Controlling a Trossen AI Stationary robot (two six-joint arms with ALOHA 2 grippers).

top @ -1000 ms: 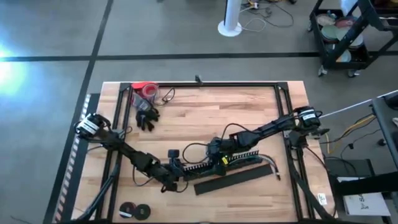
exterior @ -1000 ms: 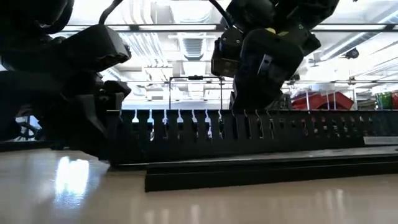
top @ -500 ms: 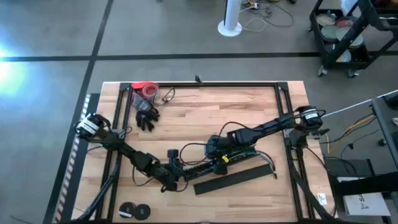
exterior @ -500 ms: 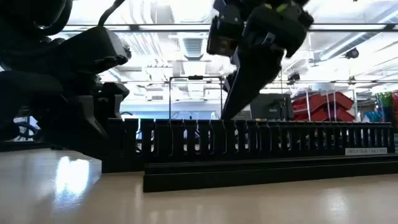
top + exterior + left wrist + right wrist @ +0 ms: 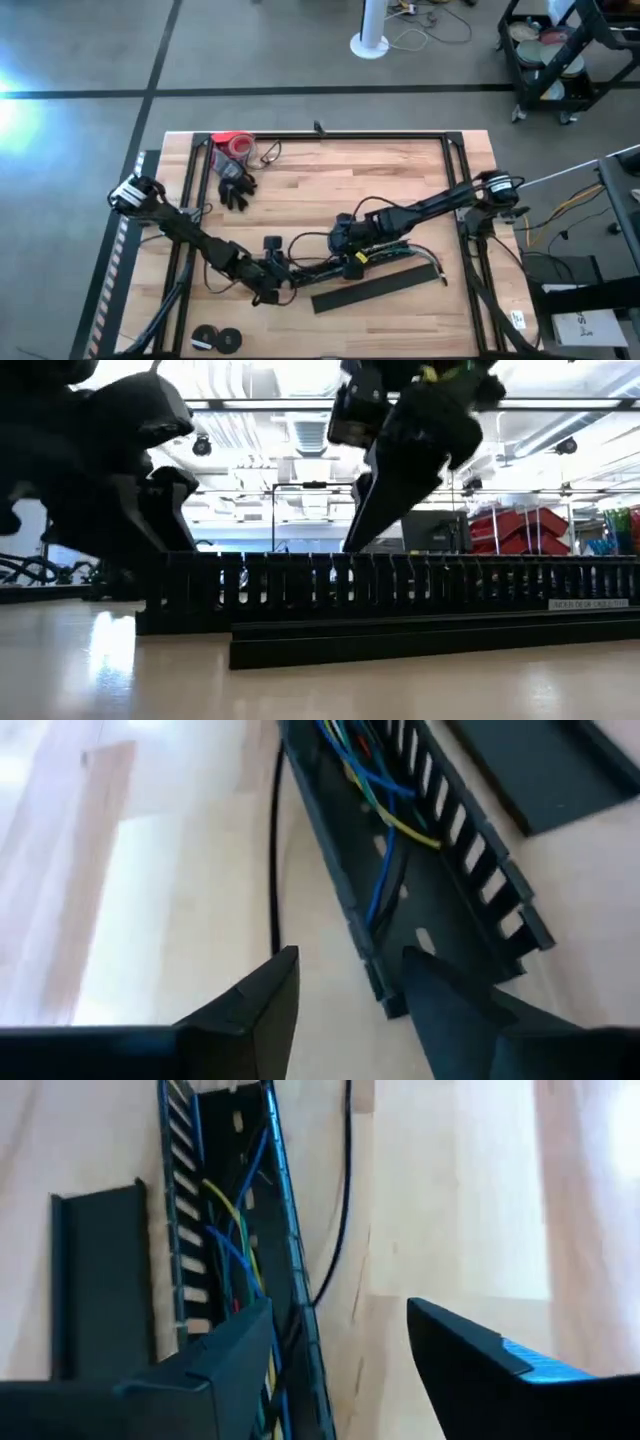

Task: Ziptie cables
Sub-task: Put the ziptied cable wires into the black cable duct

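— What do we see changing?
— The left gripper (image 5: 266, 293) is still at the slotted duct (image 5: 400, 582) end, its arm swinging outward — the right gripper (image 5: 352, 262) is still down at the duct, which sits shifted.

The table (image 5: 330, 180) is light wood planks with a black frame around the edge. The slotted duct (image 5: 440, 870) is black with a comb pattern of slits down its side, and the wires (image 5: 385, 810) inside run blue, yellow and green, plus a bit of red. The flat cover strip (image 5: 375, 287) is plain black. There's a black glove (image 5: 236, 187) and something red (image 5: 232, 144) near the far corner.
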